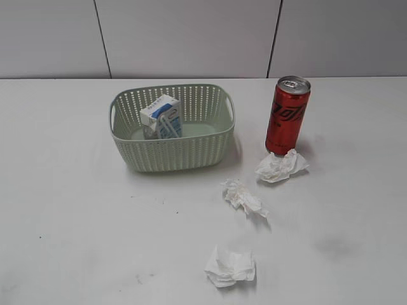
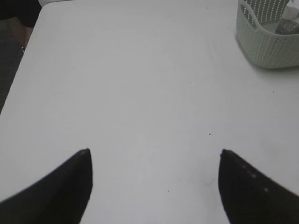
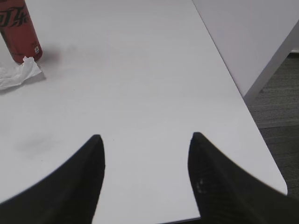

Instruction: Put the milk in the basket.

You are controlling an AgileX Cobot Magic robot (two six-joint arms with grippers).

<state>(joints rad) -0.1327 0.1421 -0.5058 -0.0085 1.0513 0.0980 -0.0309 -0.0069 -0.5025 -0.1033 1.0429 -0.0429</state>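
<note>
The milk [image 1: 163, 118], a small white carton with blue print and a white straw on its side, stands tilted inside the pale green basket [image 1: 178, 155] at the table's far middle. The basket's corner also shows in the left wrist view [image 2: 261, 46], with a bit of the carton [image 2: 288, 25] inside. My left gripper [image 2: 154, 151] is open and empty over bare table, well short and left of the basket. My right gripper [image 3: 145, 136] is open and empty near the table's right front corner. Neither gripper shows in the exterior view.
A red can [image 1: 287, 115] stands right of the basket, also in the right wrist view [image 3: 19, 30]. Three crumpled white tissues lie on the table: by the can [image 1: 280, 166], in the middle [image 1: 243, 197], near the front [image 1: 230, 267]. The table's right edge [image 3: 238, 88] is close.
</note>
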